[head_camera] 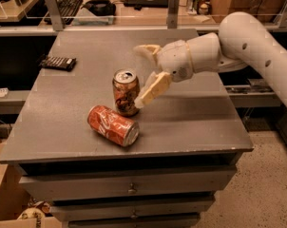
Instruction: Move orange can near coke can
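The orange can (126,92) stands upright just behind the coke can (113,125), long axis vertical, silver top up; it is orange-brown with a dark and cream label; one can of each kind, two in all; the coke can lies on its side on the table (191,127); the gripper (141,75) hangs behind and right of the coke can, fingers spread wide apart, gripping nothing, one fingertip just beside the orange can.

The orange can (125,93) is orange-brown with a dark and cream label and silver top; the coke can (112,125), red with white script; the surface (191,118), plain grey. The gripper (138,76), just beside the orange can, has cream jaws, spread; arm (257,46) white.
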`<action>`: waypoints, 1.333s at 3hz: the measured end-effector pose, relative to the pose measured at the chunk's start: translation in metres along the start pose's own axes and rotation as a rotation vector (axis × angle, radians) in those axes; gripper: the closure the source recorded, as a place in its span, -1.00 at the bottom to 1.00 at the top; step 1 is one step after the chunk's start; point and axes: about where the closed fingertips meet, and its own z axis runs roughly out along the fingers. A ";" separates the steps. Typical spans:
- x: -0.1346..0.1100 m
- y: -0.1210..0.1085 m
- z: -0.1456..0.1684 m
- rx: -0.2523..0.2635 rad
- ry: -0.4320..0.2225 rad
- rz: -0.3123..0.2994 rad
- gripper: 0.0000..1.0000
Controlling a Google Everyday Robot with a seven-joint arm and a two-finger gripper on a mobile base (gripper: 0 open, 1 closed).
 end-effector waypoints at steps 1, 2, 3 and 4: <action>-0.011 -0.035 -0.049 0.086 0.047 -0.067 -1.00; -0.029 -0.073 -0.096 0.179 0.090 -0.133 -1.00; -0.055 -0.102 -0.140 0.317 0.094 -0.188 -1.00; -0.061 -0.107 -0.145 0.340 0.086 -0.196 -1.00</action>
